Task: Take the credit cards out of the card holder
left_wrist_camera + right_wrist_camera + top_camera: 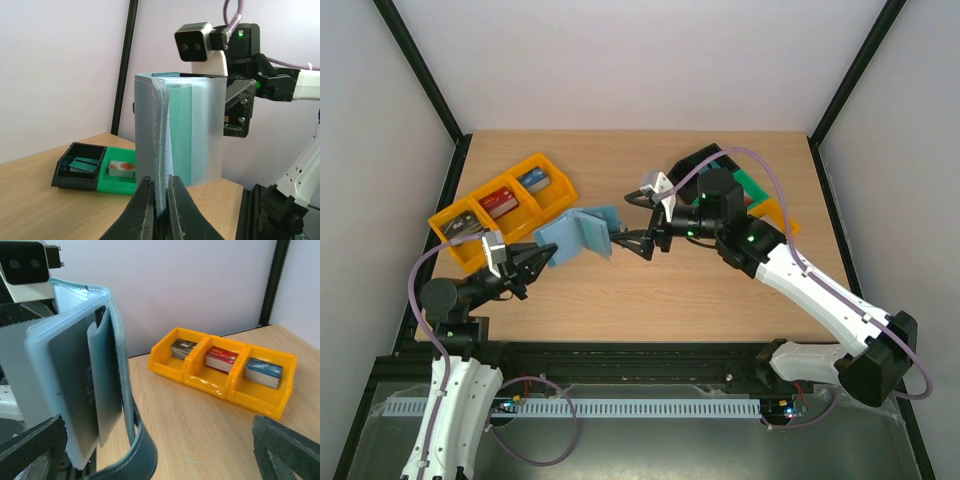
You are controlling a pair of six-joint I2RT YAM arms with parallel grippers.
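My L pincer (159, 186) is pressed tight on the card holder (150, 125). It pinches the holder at the bottom of its folded edge. The holder stands up on end, open like a book, over the middle of the bench (660, 295), btw my 2 pincers. Its bottom doesn't touch the wood.

My R pincer (625, 219) is spread as wide as it goes, w/ nothing in it. It points at the open side of the holder, just beside it. Its lower tip is v. near the holder's edge; can't tell if they touch.

The credit cards (70, 385) are in the holder. From the R wrist cam I see 2 flat grey-green ones side by side, standing up in the pale blue pockets. From the L wrist cam one teal card shows thru a see-thru pocket.

A loose teal card (82, 165) lies flat in the black tray (62, 175), at the back R of the bench. The green tray (117, 186) sits right next to it, touching, w/ a small thing w/ a red spot (122, 167) inside.

The orange trays (220, 387), 3 in a row, are at the back L, near the holder but apart from it. Each has a small stack (220, 359): one dark, one red, one blue.
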